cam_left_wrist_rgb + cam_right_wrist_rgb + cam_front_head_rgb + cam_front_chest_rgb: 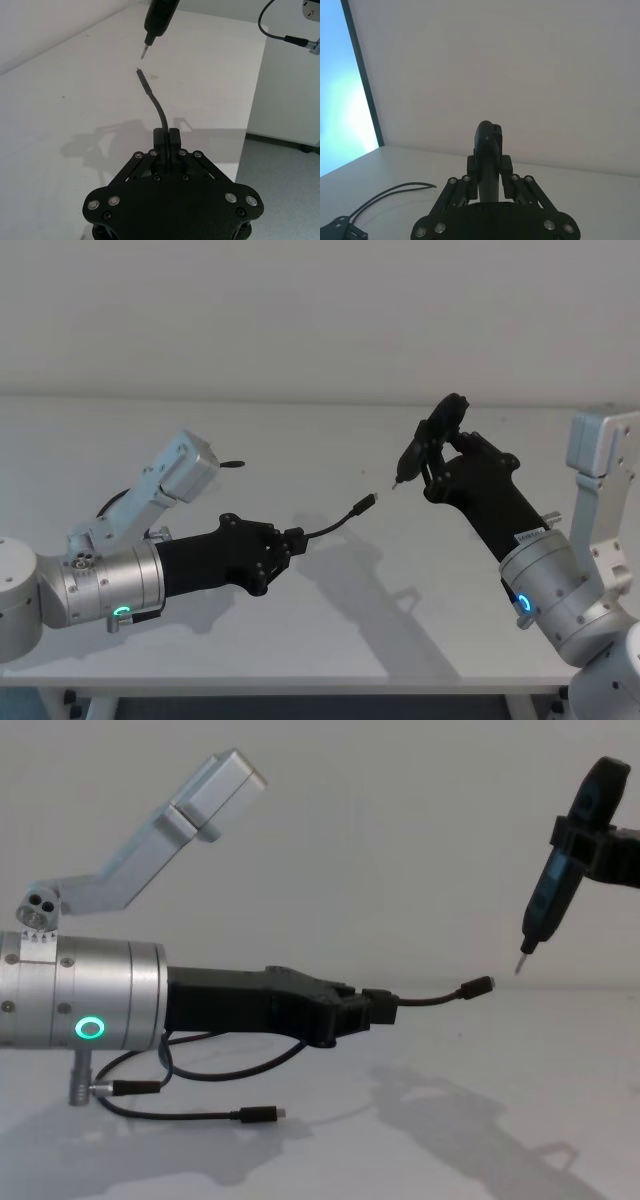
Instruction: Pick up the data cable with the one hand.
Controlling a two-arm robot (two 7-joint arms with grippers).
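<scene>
The data cable point(335, 525) is a thin black cord. One short end of it sticks out of my left gripper point(295, 540), which is shut on it above the table. Its silver-tipped plug point(478, 986) points toward the right arm. From the chest, the rest of the cable point(200, 1112) droops under my left arm point(90, 995) and ends in a second small plug point(262, 1114) near the tabletop. The left wrist view has the left gripper point(166, 137) clamped on the cord point(159, 110). My right gripper point(435, 455) is raised and shut on a black pen-like tool point(553, 885) with a pin tip.
The white table point(330, 640) spreads under both arms, with its front edge close to me and a plain wall behind. The tool's pin tip point(143, 52) hangs a short gap from the cable's plug point(139, 73). A short lead with a silver connector point(112, 1088) hangs from the left arm.
</scene>
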